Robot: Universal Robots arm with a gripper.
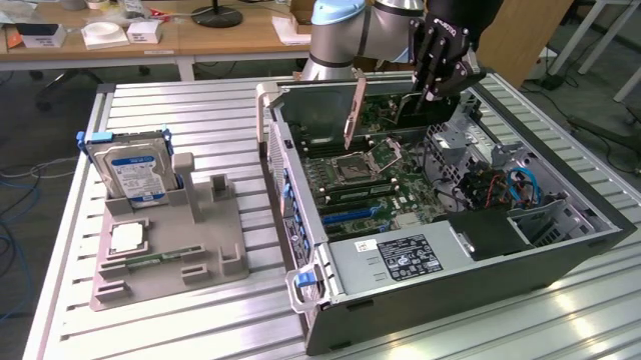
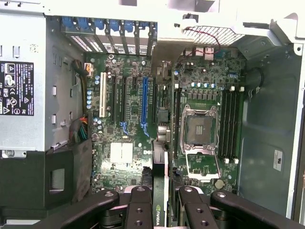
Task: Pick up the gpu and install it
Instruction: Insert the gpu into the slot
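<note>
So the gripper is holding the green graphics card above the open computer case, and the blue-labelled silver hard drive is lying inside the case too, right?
Not quite. The blue-labelled silver hard drive stands in the grey holder on the table, outside the open black computer case, as the exterior view shows. The rest holds: the gripper holds the green graphics card above the case.

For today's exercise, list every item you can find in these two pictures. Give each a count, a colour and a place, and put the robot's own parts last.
computer case: one, black, open on the slatted table.
motherboard: one, green, inside the case, CPU socket open.
power supply: one, grey with a black label, at the case's near end.
gpu: one, green board seen edge-on, held upright above the motherboard.
hard drive: one, silver with a blue label, standing in the grey holder.
grey holder: one, on the table at the exterior view's left.
hand: one, black, closed on the gpu.
</note>
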